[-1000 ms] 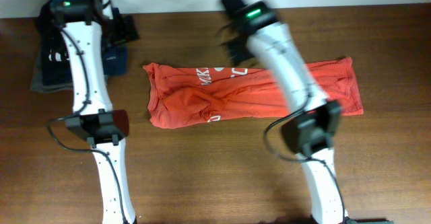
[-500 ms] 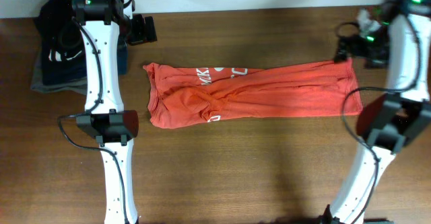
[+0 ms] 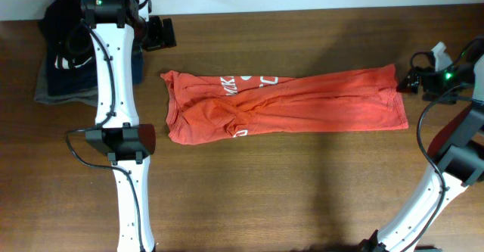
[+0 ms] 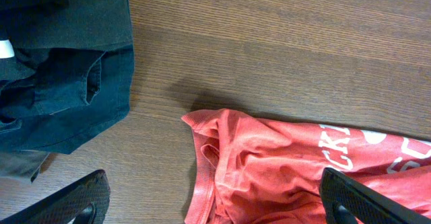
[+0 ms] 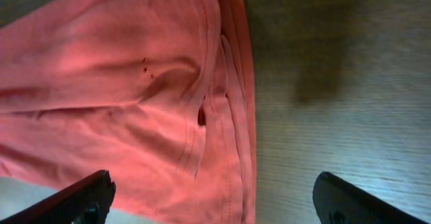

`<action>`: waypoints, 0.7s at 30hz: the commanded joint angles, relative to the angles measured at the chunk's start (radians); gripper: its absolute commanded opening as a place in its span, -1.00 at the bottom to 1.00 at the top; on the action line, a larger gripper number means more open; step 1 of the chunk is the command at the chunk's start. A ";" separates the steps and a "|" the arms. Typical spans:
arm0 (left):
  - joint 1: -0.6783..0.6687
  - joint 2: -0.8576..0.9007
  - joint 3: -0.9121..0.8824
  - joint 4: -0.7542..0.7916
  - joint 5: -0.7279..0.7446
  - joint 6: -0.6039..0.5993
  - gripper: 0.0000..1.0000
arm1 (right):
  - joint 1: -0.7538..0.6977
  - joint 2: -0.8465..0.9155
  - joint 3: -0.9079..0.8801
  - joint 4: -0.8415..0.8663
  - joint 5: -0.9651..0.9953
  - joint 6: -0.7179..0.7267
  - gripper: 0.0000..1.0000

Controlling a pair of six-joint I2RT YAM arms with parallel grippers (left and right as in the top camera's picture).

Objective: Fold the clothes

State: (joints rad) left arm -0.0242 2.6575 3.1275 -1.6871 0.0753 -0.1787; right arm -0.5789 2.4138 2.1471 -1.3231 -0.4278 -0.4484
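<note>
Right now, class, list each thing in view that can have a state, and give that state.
T-shirt: folded into a long band, rumpled, lying flat, not gripped.
Left gripper: open, empty, over the shirt's left end.
Right gripper: open, empty, at its right end.
Dark garments: folded, stacked.

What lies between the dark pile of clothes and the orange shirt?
Only bare table. In the left wrist view a strip of wood separates the dark pile from the shirt, and nothing rests on it.
</note>
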 commanded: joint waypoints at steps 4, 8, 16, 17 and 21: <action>0.000 -0.008 -0.004 -0.001 0.008 0.013 0.98 | 0.021 -0.015 -0.111 0.079 -0.040 -0.023 0.97; 0.000 -0.008 -0.004 -0.001 0.008 0.013 0.99 | 0.028 -0.010 -0.152 0.099 -0.053 -0.023 0.97; 0.000 -0.008 -0.004 -0.001 0.008 0.013 0.98 | 0.090 0.037 -0.155 0.103 -0.074 -0.023 0.98; 0.000 -0.008 -0.004 -0.001 0.008 0.013 0.99 | 0.101 0.039 -0.155 0.105 -0.073 -0.023 0.98; 0.000 -0.008 -0.004 -0.001 0.008 0.013 0.98 | 0.138 0.041 -0.155 0.109 -0.072 -0.023 0.79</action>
State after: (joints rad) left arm -0.0242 2.6575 3.1275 -1.6867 0.0753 -0.1791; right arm -0.4770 2.4168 2.0098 -1.2179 -0.4812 -0.4618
